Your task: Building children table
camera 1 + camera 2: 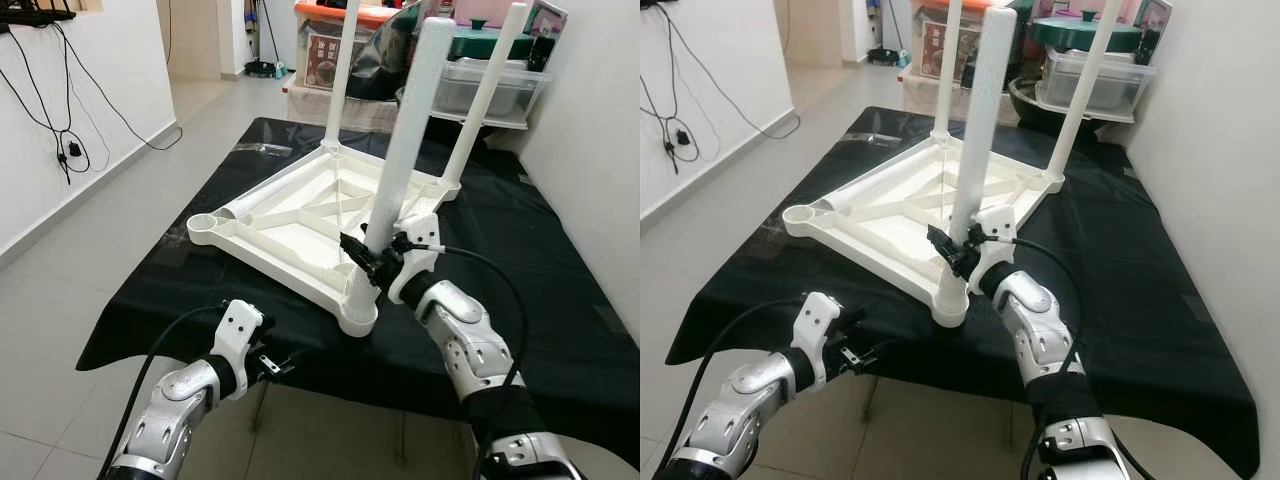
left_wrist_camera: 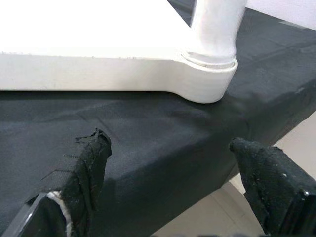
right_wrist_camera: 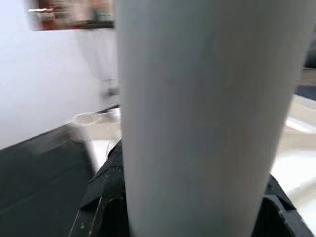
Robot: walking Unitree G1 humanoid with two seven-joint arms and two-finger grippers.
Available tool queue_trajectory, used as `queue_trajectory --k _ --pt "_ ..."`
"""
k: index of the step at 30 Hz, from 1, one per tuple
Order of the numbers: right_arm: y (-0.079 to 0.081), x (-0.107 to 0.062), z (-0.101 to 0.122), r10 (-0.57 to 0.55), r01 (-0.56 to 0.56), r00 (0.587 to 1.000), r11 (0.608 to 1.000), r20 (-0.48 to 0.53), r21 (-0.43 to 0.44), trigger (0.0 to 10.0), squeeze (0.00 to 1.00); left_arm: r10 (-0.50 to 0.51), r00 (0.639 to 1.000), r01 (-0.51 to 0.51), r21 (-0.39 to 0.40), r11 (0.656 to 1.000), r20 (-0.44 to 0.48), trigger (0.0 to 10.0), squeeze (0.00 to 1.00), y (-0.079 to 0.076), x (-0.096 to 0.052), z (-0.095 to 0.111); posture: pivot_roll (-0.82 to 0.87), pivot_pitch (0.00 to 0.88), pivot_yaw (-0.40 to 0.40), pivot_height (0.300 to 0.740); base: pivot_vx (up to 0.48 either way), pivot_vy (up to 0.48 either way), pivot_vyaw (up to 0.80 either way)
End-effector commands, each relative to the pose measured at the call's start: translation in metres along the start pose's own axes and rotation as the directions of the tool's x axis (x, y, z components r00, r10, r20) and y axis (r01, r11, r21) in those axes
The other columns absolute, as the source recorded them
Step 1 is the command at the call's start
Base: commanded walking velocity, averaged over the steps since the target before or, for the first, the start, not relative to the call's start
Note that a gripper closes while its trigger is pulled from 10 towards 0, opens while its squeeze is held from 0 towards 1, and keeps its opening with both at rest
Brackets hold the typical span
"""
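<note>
White plastic children's table (image 1: 300, 215) lies upside down on a black-clothed surface (image 1: 540, 300), its underside ribs facing up. Three legs stand in corner sockets: two at the tabletop's far side (image 1: 343, 75) (image 1: 485, 95), and the near leg (image 1: 405, 140) at the corner closest to the robot. Fourth socket (image 1: 203, 228), at the tabletop's left corner, has no upright leg; a white tube (image 1: 262, 199) lies along the frame just beside it.

Right end effector (image 1: 368, 262) is clamped round the near leg, low on the shaft, just above its socket (image 1: 358, 300); right wrist view shows the white tube w/ black fingers (image 3: 106, 190) on both sides. Left end effector (image 2: 173, 192) hangs below & in front of the tabletop's near corner, at the surface edge, fingers (image 2: 91, 168) spread wide, gripping nothing, apart from the tabletop.

Beyond the tabletop's far side: stacked storage boxes (image 1: 495, 85) against the wall. Cables (image 1: 60, 120) hang down the wall left of the tabletop.
</note>
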State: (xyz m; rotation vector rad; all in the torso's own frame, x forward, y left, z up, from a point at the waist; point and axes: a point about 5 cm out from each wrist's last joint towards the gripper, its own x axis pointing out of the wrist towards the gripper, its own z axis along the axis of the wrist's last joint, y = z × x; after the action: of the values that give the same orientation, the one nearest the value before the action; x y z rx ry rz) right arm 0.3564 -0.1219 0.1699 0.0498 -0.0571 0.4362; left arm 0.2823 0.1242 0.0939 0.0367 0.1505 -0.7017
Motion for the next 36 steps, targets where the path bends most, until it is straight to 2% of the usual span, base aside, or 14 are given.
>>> queue_trajectory --k 1,4,8,11,15,16,19,20,21,22,28,29,32,36 --pt "-0.027 -0.01 -0.036 -0.322 0.33 0.927 0.944 -0.19 0.011 0.0 0.0 -0.004 1.0 0.003 -0.012 1.0 -0.005 10.0 0.0 -0.005 -0.003 -0.004 0.09 0.0 -0.125 0.74 0.0 0.0 0.0" --pt "-0.045 -0.02 -0.042 -0.519 0.534 0.83 0.845 -0.205 0.021 0.0 0.0 -0.002 1.0 0.002 -0.014 1.0 -0.007 10.0 0.0 -0.004 -0.005 -0.005 0.1 0.0 -0.125 0.74 0.0 0.0 0.0" --pt "-0.078 -0.068 -0.051 -0.869 0.876 0.459 0.477 -0.184 -0.068 0.0 0.0 0.004 1.0 -0.004 -0.01 1.0 -0.01 10.0 0.0 0.0 -0.007 -0.004 0.09 0.0 -0.117 0.74 0.0 0.0 0.0" --pt "-0.072 -0.074 -0.053 -0.879 0.888 0.432 0.454 -0.202 -0.078 0.0 0.0 -0.002 1.0 0.002 -0.009 1.0 -0.011 10.0 0.0 -0.001 -0.005 -0.004 0.07 0.0 -0.107 0.74 0.0 0.0 0.0" --pt "-0.065 -0.071 -0.054 -0.861 0.871 0.458 0.485 -0.222 -0.083 0.0 0.0 -0.013 1.0 0.013 -0.01 1.0 -0.012 10.0 0.0 -0.003 -0.003 -0.005 0.07 0.0 -0.102 0.74 0.0 0.0 0.0" --pt "-0.055 -0.059 -0.05 -0.795 0.81 0.571 0.586 -0.207 -0.015 10.0 0.0 -0.021 1.0 0.021 -0.015 1.0 -0.01 10.0 0.0 -0.006 -0.002 -0.004 0.07 0.0 -0.102 0.74 0.0 0.0 0.0" --pt "-0.048 -0.051 -0.046 -0.739 0.756 0.647 0.654 -0.187 0.034 10.0 0.0 -0.025 1.0 0.025 -0.018 1.0 -0.009 10.0 0.0 -0.007 -0.001 -0.004 0.07 0.0 -0.102 0.74 0.0 0.0 0.0" --pt "-0.043 -0.044 -0.037 -0.701 0.711 0.702 0.701 -0.124 0.061 10.0 0.61 -0.025 1.0 0.025 -0.018 1.0 -0.012 10.0 0.0 -0.007 -0.001 -0.005 0.07 0.0 -0.102 0.74 0.0 0.0 0.0" --pt "-0.043 -0.044 -0.037 -0.701 0.711 0.702 0.701 -0.124 0.061 10.0 0.61 -0.025 1.0 0.025 -0.018 1.0 -0.012 10.0 0.0 -0.007 -0.001 -0.005 0.07 0.0 -0.102 0.74 0.0 0.0 0.0" --pt "-0.039 -0.035 -0.022 -0.655 0.657 0.754 0.747 -0.057 0.104 10.0 1.0 -0.022 1.0 0.022 -0.016 1.0 -0.012 10.0 0.0 -0.005 -0.003 -0.005 0.07 0.0 -0.104 0.74 0.0 0.0 0.0" --pt "-0.038 -0.019 0.024 -0.498 0.465 0.855 0.86 0.144 0.211 10.0 0.93 -0.004 1.0 0.004 -0.007 1.0 -0.018 10.0 0.0 0.002 -0.006 -0.004 0.07 0.0 -0.107 0.74 0.0 0.0 0.0" --pt "-0.036 -0.016 0.032 -0.422 0.382 0.89 0.897 0.172 0.223 10.0 0.0 -0.001 1.0 0.001 -0.007 1.0 -0.018 10.0 0.0 0.002 -0.006 -0.005 0.07 0.0 -0.107 0.74 0.0 0.0 0.0" --pt "-0.021 -0.013 0.044 -0.14 0.102 0.964 0.98 0.225 0.17 10.0 0.0 -0.011 1.0 0.011 -0.013 1.0 -0.011 10.0 0.0 -0.004 -0.004 -0.004 0.07 0.0 -0.11 0.74 0.0 0.0 0.0" --pt "-0.007 -0.014 0.037 0.054 -0.079 0.978 0.99 0.201 0.12 10.0 0.0 -0.014 1.0 0.014 -0.016 1.0 -0.009 10.0 0.0 -0.005 -0.004 -0.004 0.08 0.0 -0.109 0.74 0.0 0.0 0.0"
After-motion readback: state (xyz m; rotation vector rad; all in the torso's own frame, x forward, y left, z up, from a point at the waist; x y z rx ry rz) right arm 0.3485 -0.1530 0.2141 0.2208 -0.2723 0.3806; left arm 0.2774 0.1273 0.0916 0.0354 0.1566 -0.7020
